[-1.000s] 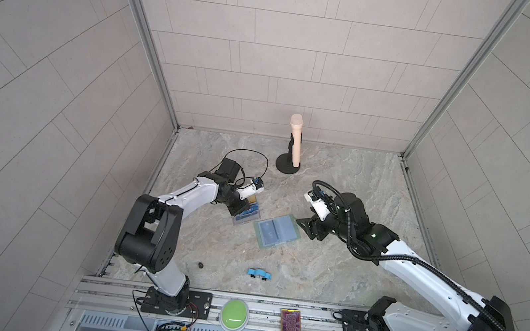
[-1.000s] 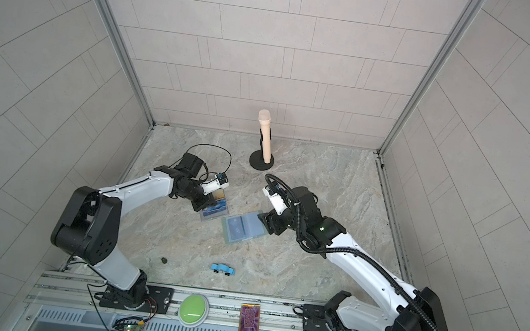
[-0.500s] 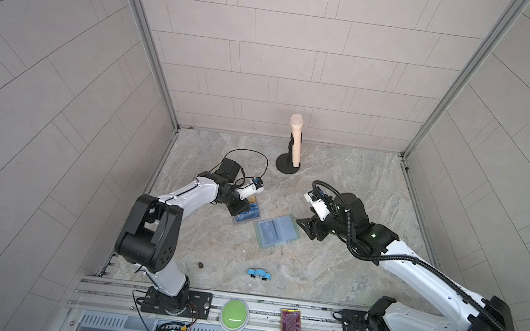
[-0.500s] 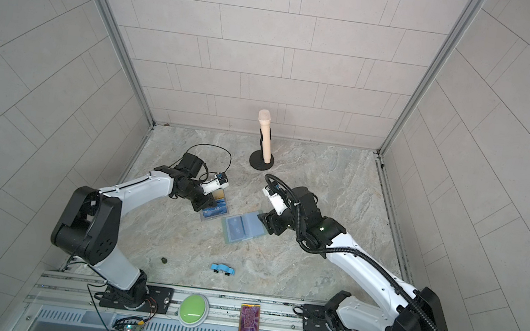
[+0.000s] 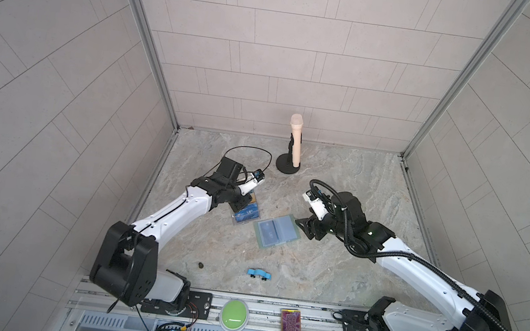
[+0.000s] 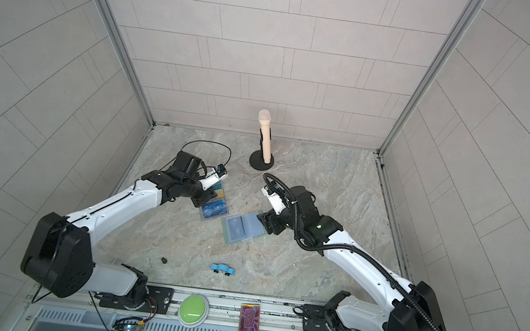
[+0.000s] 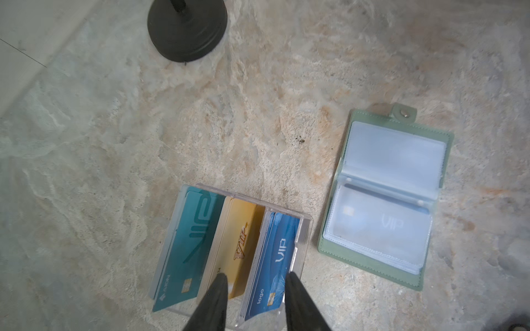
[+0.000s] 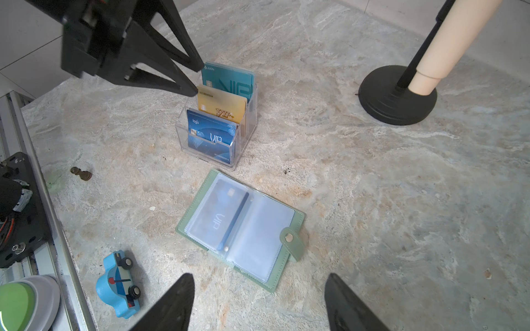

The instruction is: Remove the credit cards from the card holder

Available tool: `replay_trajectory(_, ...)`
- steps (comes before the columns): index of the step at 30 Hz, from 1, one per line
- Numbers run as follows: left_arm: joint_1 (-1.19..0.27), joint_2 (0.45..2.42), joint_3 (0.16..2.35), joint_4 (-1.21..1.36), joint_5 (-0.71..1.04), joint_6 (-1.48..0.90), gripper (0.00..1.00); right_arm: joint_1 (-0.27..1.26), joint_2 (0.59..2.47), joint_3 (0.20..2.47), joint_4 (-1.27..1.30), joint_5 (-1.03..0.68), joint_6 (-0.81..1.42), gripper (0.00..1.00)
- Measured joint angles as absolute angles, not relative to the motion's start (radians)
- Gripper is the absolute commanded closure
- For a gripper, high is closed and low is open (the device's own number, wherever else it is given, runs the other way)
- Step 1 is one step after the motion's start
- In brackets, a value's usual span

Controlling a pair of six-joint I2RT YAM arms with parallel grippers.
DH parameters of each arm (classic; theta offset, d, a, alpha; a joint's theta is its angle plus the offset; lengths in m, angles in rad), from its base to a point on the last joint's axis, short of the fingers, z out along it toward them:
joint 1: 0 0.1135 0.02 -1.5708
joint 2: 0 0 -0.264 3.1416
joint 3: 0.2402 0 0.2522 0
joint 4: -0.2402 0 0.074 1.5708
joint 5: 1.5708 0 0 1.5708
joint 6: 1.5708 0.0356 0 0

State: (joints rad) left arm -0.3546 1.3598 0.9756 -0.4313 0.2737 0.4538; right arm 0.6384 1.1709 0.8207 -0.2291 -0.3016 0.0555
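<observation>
The mint-green card holder (image 5: 277, 231) (image 6: 243, 228) lies open and flat mid-table, snap tab (image 8: 289, 238) toward my right gripper. Through its clear sleeve a pale blue credit card (image 8: 218, 215) (image 7: 378, 226) shows; the facing page looks empty. My left gripper (image 7: 255, 279) (image 8: 196, 78) hangs open over the clear acrylic stand (image 7: 304, 229) (image 8: 251, 114), its fingertips just above the gold and blue cards, gripping none. My right gripper (image 8: 259, 275) (image 5: 306, 227) is wide open and empty, low over the table beside the holder's tab edge.
The stand holds teal, gold and printed blue cards. A beige microphone on a black round base (image 5: 287, 167) (image 8: 397, 97) stands at the back. A blue toy car (image 5: 259, 273) (image 8: 117, 283) and a small dark pawn (image 5: 199, 264) (image 8: 81, 173) lie near the front rail.
The left gripper's jaws have opened over the stand. The left arm has visibly shifted, the right arm barely, and the card holder lies as before.
</observation>
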Motion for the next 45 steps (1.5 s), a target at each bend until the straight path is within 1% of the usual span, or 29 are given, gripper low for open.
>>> replay_trajectory(3,-0.356,1.285,0.963,-0.413,0.25,0.368,0.67,0.638,1.173,0.821,-0.226,-0.282,0.07,0.22)
replay_trajectory(7,-0.378,1.13,0.854,-0.335,0.235,0.216,0.7,0.638,1.184,0.82,-0.195,-0.261,0.101,0.21)
replay_trajectory(9,-0.395,1.069,0.784,-0.298,0.238,0.137,0.76,0.638,1.192,0.815,-0.176,-0.25,0.113,0.2)
replay_trajectory(13,-0.435,1.021,0.646,-0.234,0.245,-0.008,0.85,0.638,1.23,0.812,-0.15,-0.213,0.134,0.2)
replay_trajectory(16,-0.472,1.019,0.563,-0.191,0.246,-0.089,0.87,0.639,1.273,0.812,-0.131,-0.192,0.149,0.19)
replay_trajectory(21,-0.54,1.069,0.515,-0.125,0.244,-0.184,0.99,0.654,1.345,0.814,-0.111,-0.176,0.183,0.2)
replay_trajectory(22,-0.548,1.085,0.507,-0.1,0.245,-0.203,1.0,0.663,1.36,0.815,-0.106,-0.174,0.189,0.2)
replay_trajectory(29,-0.612,1.205,0.469,0.06,0.236,-0.279,1.0,0.737,1.469,0.845,-0.07,-0.167,0.25,0.22)
replay_trajectory(37,-0.63,1.384,0.44,0.215,0.231,-0.326,1.0,0.792,1.568,0.851,0.011,-0.153,0.342,0.24)
replay_trajectory(45,-0.642,1.441,0.414,0.309,0.223,-0.345,1.0,0.833,1.649,0.852,0.049,-0.137,0.38,0.25)
